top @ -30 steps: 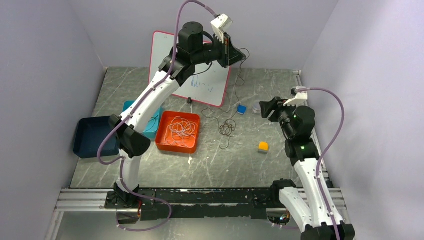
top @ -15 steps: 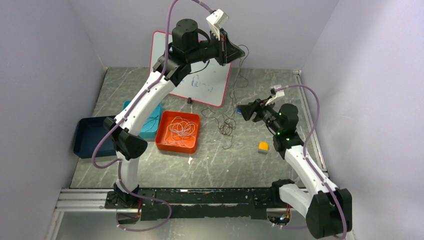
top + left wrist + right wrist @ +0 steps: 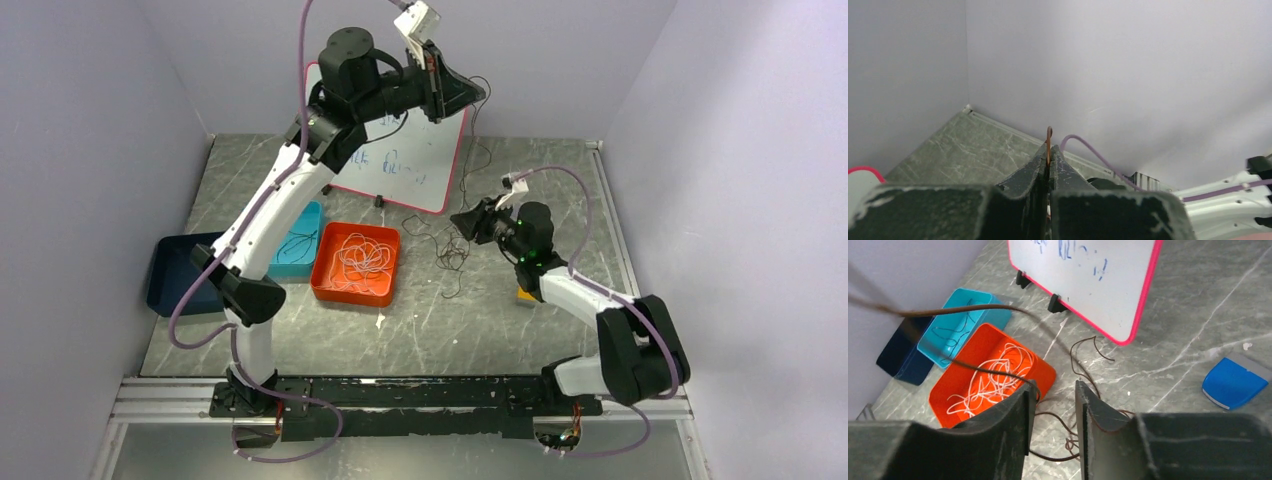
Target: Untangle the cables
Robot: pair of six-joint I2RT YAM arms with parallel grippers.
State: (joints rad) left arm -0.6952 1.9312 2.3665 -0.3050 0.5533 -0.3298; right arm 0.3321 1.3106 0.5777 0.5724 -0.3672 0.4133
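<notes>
Pinching one brown cable [image 3: 1049, 136] aloft, the left hand [image 3: 479, 95] is closed; the right hand [image 3: 1054, 391] is closing, about a third open, seemingly holding nothing.

— The top view is evenly bright, with soft, cool light from above; the walls [image 3: 90, 120] read lilac.
— Shadows there are faint, just a soft dark edge beside the orange tray [image 3: 345, 294]. The walls splay outward toward the frame's edges.
— In the left wrist view the left gripper [image 3: 1049, 150] sits close, dark and soft, and the wall behind it is pale and flat.
— In the right wrist view the right gripper [image 3: 1054, 386] is blurred too. A cable [image 3: 878, 308] near the lens smears, while the whiteboard [image 3: 1083, 280] and table [image 3: 1198, 315] stay sharp.
</notes>
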